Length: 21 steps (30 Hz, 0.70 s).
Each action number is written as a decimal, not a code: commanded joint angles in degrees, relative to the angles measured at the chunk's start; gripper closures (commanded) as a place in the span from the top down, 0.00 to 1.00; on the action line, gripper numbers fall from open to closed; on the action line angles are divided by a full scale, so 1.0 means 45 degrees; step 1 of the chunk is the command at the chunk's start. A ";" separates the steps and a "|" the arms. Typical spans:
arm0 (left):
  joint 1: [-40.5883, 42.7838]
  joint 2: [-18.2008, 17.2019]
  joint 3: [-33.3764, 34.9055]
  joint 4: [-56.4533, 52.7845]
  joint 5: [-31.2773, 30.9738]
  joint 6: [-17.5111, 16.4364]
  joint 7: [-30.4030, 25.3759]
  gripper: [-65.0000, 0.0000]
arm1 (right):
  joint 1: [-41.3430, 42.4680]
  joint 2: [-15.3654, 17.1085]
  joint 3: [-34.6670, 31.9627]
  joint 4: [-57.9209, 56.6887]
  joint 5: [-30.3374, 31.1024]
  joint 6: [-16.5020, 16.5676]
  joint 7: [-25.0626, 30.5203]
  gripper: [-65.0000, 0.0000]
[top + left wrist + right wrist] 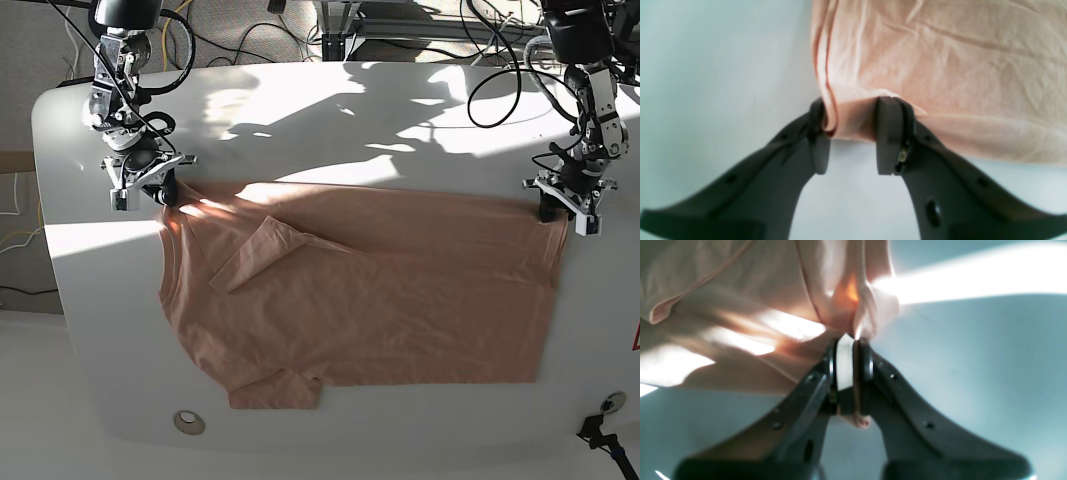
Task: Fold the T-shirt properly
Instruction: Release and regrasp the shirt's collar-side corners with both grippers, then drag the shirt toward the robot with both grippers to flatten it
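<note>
The salmon-pink T-shirt [380,300] lies flat on the white table [350,110], with one sleeve [255,255] folded over its body. My right gripper [150,185] is at the shirt's far left corner. In the right wrist view it [848,353] is shut on a bunched fold of the shirt [723,290], and a bit of cloth sticks out below the jaws. My left gripper [562,210] is at the far right corner. In the left wrist view it [853,133] stands open, with the shirt's corner [940,66] between its fingers. No yellow print shows.
A round metal grommet [187,422] sits in the table near its front left edge. Cables [400,30] run behind the table's far edge. Sunlight patches fall across the back of the table. The shirt's front edge lies close to the table's front rim.
</note>
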<state>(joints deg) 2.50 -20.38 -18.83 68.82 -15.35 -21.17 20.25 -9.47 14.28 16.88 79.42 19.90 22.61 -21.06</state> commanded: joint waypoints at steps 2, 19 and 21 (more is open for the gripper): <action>-0.0136 -0.0228 -0.0065 0.0190 -0.0036 0.0064 -0.0134 0.19 | -0.0092 0.0079 -0.0030 0.0003 -0.0232 -0.0053 -0.0781 0.00; 0.4220 -0.0189 -0.0924 0.4214 -0.0075 0.0064 0.0237 0.11 | -0.3433 0.0196 0.0556 0.3304 -0.0251 -0.0053 -0.0859 0.00; 0.5119 -0.0169 -0.1237 0.5015 -0.0095 0.0064 0.0335 0.11 | -0.4058 0.0333 0.0790 0.3734 -0.0251 -0.0053 -0.0859 0.00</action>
<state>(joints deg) 25.52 -20.18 -23.14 88.66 -15.20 -21.04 22.96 -27.11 14.68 19.64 94.45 19.42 22.52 -24.14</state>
